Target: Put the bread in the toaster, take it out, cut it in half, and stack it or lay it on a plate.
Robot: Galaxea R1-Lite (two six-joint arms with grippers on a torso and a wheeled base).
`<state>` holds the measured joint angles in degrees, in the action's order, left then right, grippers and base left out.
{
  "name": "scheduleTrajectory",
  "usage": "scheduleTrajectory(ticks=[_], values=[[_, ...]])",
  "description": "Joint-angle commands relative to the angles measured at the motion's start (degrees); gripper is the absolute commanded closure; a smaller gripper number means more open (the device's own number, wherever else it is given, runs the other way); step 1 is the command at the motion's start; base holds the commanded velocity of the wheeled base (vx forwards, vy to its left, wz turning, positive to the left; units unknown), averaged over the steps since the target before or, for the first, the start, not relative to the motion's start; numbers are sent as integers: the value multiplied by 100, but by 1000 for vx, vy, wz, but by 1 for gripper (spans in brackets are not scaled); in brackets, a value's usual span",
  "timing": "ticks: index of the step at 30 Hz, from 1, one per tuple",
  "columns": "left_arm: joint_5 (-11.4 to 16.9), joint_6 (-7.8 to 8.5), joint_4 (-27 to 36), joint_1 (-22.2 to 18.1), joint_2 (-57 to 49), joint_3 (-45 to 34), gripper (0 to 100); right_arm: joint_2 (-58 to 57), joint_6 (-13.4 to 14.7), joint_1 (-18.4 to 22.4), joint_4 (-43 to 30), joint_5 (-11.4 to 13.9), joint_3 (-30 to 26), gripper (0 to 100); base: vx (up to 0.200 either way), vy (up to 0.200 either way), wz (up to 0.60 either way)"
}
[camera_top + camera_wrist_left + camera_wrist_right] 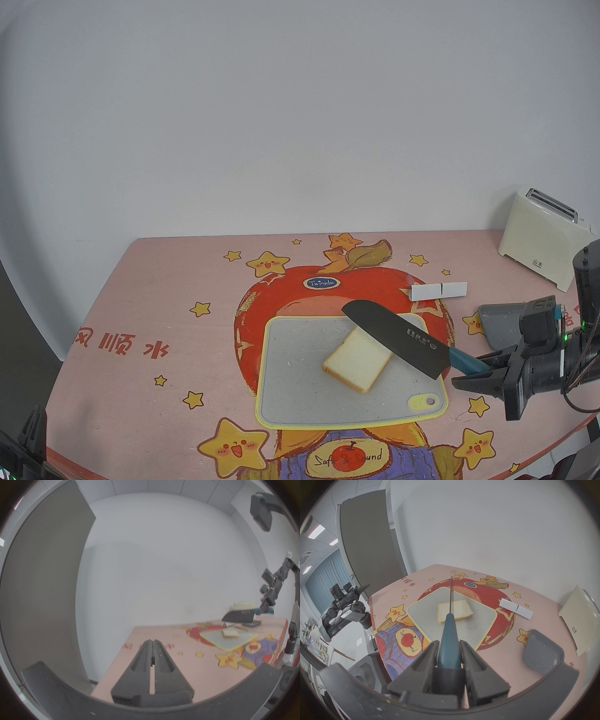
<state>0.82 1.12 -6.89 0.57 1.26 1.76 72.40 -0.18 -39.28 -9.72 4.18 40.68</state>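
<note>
Showing the right gripper [469, 374] as matte black, with two wedge-shaped fingers [478, 673] broadening back into a boxy wrist block [537, 319] carrying a small blue tab [558, 310] and a glowing green light [565, 338]. Trailing thin black cables [578, 390] behind that wrist, along a dark, segmented right arm [275, 583]. Presenting the left gripper [153, 642] in dark grey, its long tapered fingers [140, 664] hollowed by shallow recesses, lightly speckled, and backed by a curved dark grey rim [93, 698].
</note>
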Motion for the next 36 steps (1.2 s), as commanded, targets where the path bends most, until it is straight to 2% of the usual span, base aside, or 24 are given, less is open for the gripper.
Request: scheduleTrajectory(ticks=[1,2,3,4,6,9,14,16,18,19,20,21,22,24,25,26,27,36], values=[[15,-15,-1342,162,1755,1459,100,37,1,-36,-4,4,1,100,0,0,0],[138,-15,-1491,224,2107,1424,100,99,1,-71,-4,4,-25,100,0,0,0],[138,-15,-1491,224,2107,1424,100,99,1,-71,-4,4,-25,100,0,0,0],[507,-15,-1640,303,2291,1380,100,81,1,-115,14,-5,-78,100,0,0,0],[709,-7,-1675,321,2564,1389,100,55,1,-89,22,-5,-51,100,0,0,0],[824,55,-1684,329,2661,1336,100,-15,9,-54,14,-5,-60,100,0,0,0],[1078,310,-1799,426,3047,1565,100,-68,9,-54,14,4,-122,100,0,0,0],[1219,424,-2150,426,3689,2004,100,-77,9,-89,14,4,-122,100,0,0,0],[1298,442,-2387,426,4040,2224,100,-86,9,-89,14,4,-122,100,0,0,0],[1412,433,-2792,470,4621,2531,100,-94,9,-89,5,4,-122,100,0,0,0],[1412,433,-2792,470,4621,2531,100,-94,9,-89,5,4,-122,100,0,0,0],[1544,406,-3460,760,5543,2927,100,-94,9,-89,5,4,-122,100,0,0,0],[1544,406,-3495,786,5579,2936,100,-94,9,-89,5,4,-122,100,0,0,0],[1509,398,-3925,1323,6413,3156,100,-86,9,-89,5,-5,-122,100,0,0,0],[1509,398,-3925,1323,6413,3156,100,-86,9,-89,5,-5,-122,100,0,0,0],[1439,406,-4049,1709,6844,3173,100,-77,9,-98,14,-5,-122,100,0,0,0],[1369,406,-4128,1929,7064,3191,100,-68,9,-106,14,-5,-122,100,0,0,0],[1395,398,-4207,2861,8031,3270,100,-51,9,-115,5,4,-122,100,0,0,0]])
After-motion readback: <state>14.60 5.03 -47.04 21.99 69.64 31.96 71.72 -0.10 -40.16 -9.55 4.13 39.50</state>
